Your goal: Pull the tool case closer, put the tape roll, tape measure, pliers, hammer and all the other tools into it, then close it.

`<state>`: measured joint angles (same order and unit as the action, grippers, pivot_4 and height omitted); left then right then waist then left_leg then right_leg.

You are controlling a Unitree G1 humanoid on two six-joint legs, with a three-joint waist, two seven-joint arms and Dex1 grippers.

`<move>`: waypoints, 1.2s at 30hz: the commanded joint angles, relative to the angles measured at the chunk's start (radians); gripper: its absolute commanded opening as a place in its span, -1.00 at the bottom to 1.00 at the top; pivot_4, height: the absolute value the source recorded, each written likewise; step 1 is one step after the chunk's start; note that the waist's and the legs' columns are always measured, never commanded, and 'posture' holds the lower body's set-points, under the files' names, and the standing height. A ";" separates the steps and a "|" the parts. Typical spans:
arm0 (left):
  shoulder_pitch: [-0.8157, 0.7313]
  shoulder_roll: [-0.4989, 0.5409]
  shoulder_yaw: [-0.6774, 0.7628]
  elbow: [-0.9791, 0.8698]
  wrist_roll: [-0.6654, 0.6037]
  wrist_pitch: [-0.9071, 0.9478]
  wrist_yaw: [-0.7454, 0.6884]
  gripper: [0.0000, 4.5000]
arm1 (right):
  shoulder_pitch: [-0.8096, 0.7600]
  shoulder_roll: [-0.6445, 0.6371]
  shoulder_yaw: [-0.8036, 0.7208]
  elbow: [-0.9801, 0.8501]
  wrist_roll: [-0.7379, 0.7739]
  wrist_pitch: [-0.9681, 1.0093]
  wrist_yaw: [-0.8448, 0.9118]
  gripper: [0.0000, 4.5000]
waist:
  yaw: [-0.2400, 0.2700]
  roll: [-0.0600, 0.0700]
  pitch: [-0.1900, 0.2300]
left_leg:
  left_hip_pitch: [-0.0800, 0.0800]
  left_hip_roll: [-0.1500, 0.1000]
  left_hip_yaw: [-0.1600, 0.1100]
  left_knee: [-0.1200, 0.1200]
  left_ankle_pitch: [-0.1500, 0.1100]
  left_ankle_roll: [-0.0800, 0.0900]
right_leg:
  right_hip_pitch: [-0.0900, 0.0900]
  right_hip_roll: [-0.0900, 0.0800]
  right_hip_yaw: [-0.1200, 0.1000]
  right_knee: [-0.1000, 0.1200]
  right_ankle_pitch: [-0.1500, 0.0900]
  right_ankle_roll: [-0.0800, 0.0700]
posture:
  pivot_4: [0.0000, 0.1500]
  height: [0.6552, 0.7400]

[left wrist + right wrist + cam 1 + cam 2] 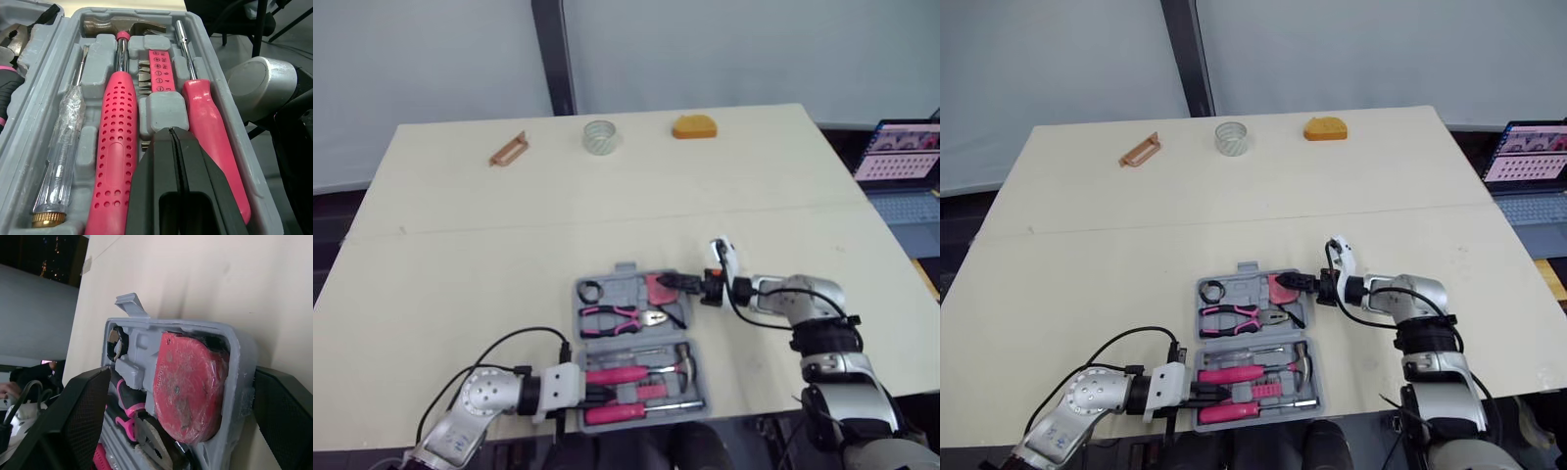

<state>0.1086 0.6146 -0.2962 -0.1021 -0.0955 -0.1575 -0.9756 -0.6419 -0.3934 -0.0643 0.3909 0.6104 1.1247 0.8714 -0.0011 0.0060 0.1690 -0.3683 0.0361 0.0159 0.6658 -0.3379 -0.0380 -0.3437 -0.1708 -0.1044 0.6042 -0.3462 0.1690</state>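
Right hand (pixel 688 285) is spread wide open at the right end of the tool case (pixel 625 268). One finger is outside the wall and the other is over the inside, with the red tape measure (pixel 188 387) sitting in its slot between them. Case lies open on the tabletop (pixel 460 264) near the robot's edge, pliers (pixel 622 316) in the far half. Left hand (pixel 172 134) has its fingers pressed together on nothing, tips over the near half between the pink hammer (pixel 117 161) handle and a pink screwdriver (pixel 210 132). Tape roll (pixel 600 136) is in the case, in the left corner of the far half.
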 commanded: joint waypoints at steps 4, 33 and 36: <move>0.013 0.007 -0.001 0.090 0.068 0.023 0.054 -1.00 | 0.044 -0.041 0.029 -0.241 0.082 0.077 0.064 0.97 | 0.001 0.000 0.000 | 0.000 0.000 0.000 0.000 0.000 0.000 | 0.000 0.000 0.000 0.000 0.000 0.000 | 1.00 1.00; 0.378 0.069 0.658 -0.211 -0.369 0.463 0.118 -1.00 | 0.771 -0.656 -0.055 -1.120 0.306 0.001 0.227 0.97 | 0.054 -0.009 0.005 | -0.003 0.001 0.002 0.000 -0.003 0.002 | -0.002 0.000 -0.001 -0.007 0.001 -0.002 | 1.00 1.00; 0.363 0.112 0.676 -0.233 -0.394 0.477 0.059 -1.00 | 0.933 -0.656 -0.121 -1.035 0.132 -0.249 0.262 0.97 | 0.049 -0.013 0.004 | -0.002 0.001 0.003 0.000 -0.003 0.002 | -0.001 0.000 0.000 -0.007 0.001 -0.002 | 1.00 1.00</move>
<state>0.4659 0.7009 0.3543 -0.3076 -0.4694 0.3261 -0.8769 0.2428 -1.0485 -0.1348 -0.6863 0.8382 1.0298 1.0946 0.0481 -0.0067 0.1734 -0.3701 0.0374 0.0185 0.6661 -0.3409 -0.0366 -0.3450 -0.1705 -0.1045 0.5978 -0.3450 0.1666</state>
